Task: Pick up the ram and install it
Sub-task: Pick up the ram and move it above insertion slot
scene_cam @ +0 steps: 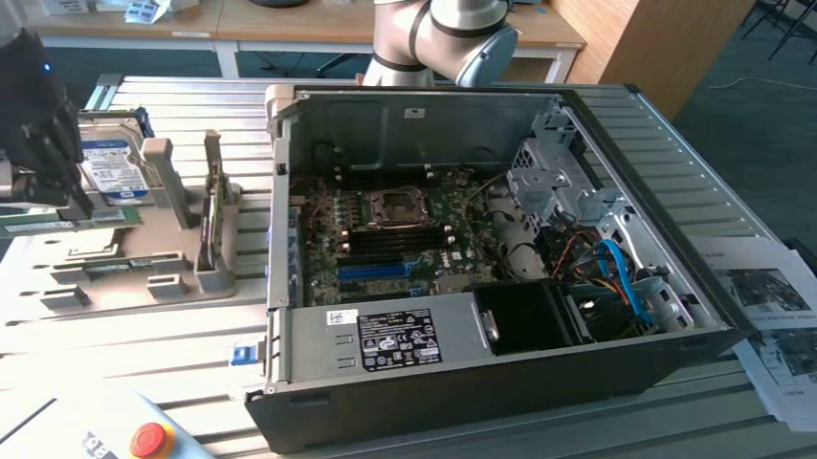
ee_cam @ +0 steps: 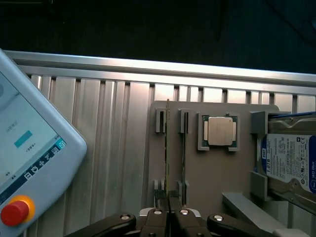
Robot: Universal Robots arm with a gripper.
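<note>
My gripper [ee_cam: 170, 217] has its jaws drawn nearly together, pinching the ram [ee_cam: 168, 148] across its thin faces near the middle of its length. That is the sensible hold for a board this slim: it stands on edge, so I see it as a fine line running away from my fingertips. It sits over the holder tray [ee_cam: 207, 177], in line with the outer pair of slotted posts (whether it has cleared them I cannot tell).

The tray keeps each part upright or nested so it can be reached from above. A second stick [ee_cam: 183, 148] stands in the neighbouring posts, just beside mine. The processor chip [ee_cam: 219, 131] lies flat in a square pocket, and the hard drive [ee_cam: 291, 160] rests in a cradle at the tray's far side.

A teach pendant [ee_cam: 29, 158] lies on the slatted table [ee_cam: 98, 148] on the tray's other side. The computer case [scene_cam: 511, 392] lies open on its side towards the exterior view's right, well apart from me. Its motherboard [scene_cam: 434, 225] faces up and its memory slots [scene_cam: 389, 247] are bare.
</note>
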